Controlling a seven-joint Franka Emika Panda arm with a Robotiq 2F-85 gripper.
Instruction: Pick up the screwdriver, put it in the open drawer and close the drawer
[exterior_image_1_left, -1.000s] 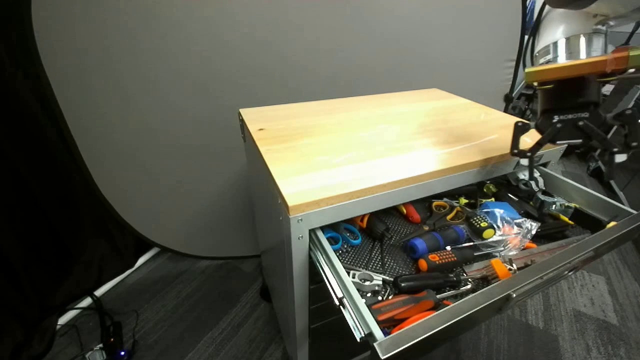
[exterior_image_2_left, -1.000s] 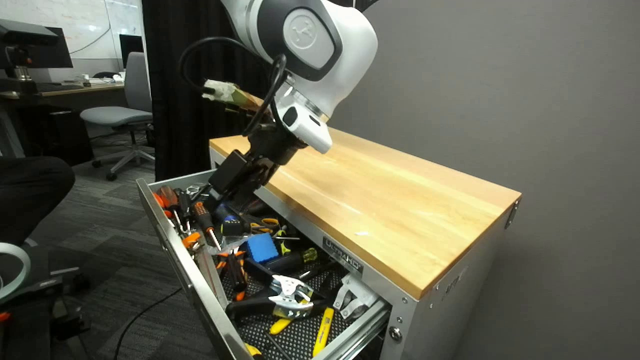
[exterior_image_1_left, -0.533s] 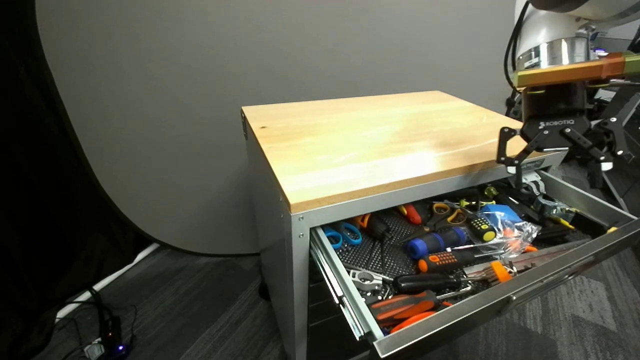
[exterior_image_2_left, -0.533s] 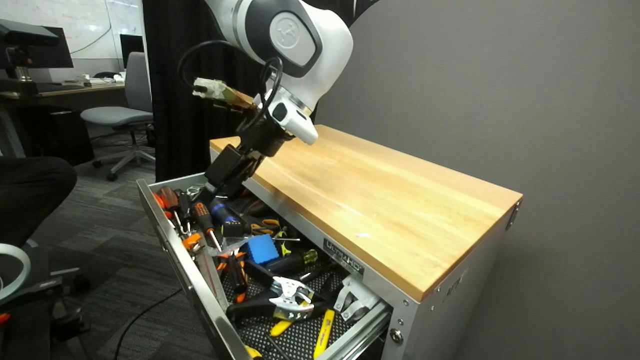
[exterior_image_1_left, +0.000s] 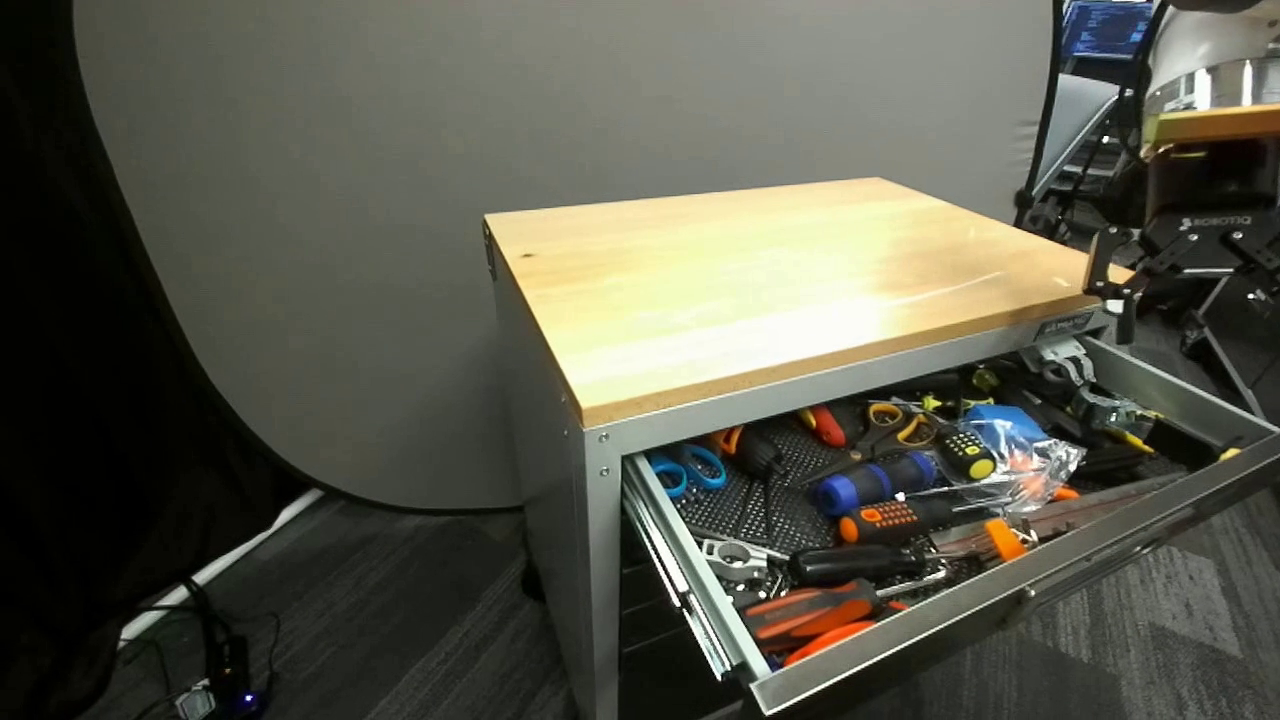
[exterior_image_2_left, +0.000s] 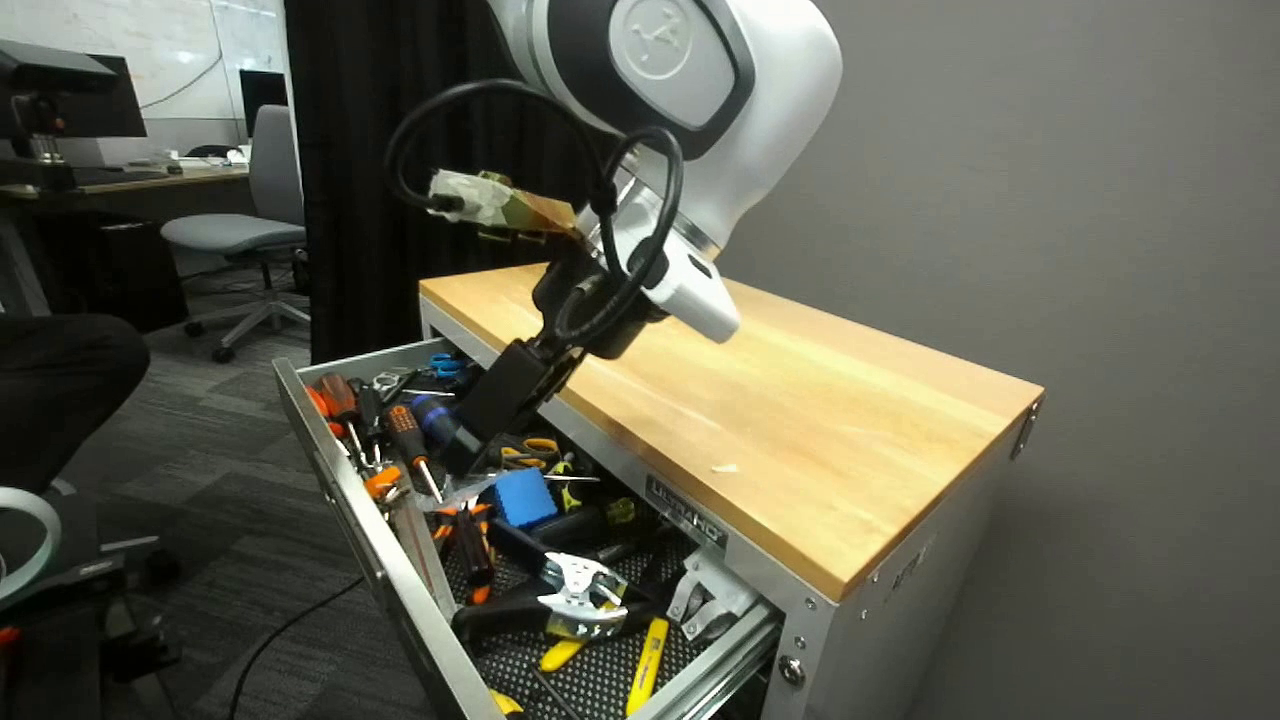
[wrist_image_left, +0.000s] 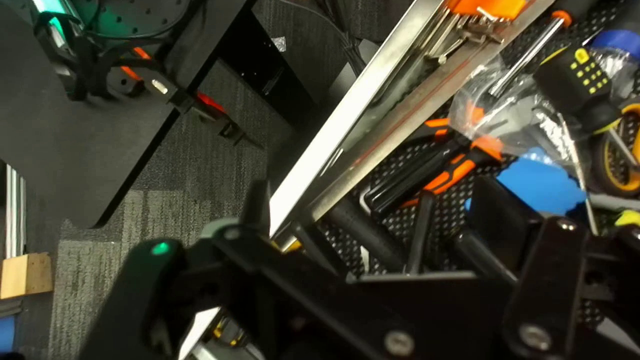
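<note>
While the drawer (exterior_image_1_left: 905, 632) stands pulled out, the gripper (wrist_image_left: 372, 202) holds its fingers (wrist_image_left: 256, 207) wide apart in the wrist view, the drawer's front edge and loose tools (wrist_image_left: 445, 182) showing through the gap. At two o'clock from that gap, among the drawer's tools and well apart from the fingers, lies the stubby black-and-yellow screwdriver (wrist_image_left: 575, 85). In an exterior view a single finger (exterior_image_1_left: 1126, 320) hangs above the drawer's far end, the right border cropping its twin. In an exterior view the fingers blend into the dark gripper body, a yellow knife (exterior_image_2_left: 648, 668) at five o'clock from it. Both exterior views catch blue-handled scissors (exterior_image_1_left: 686, 472), which the wrist view misses.
</note>
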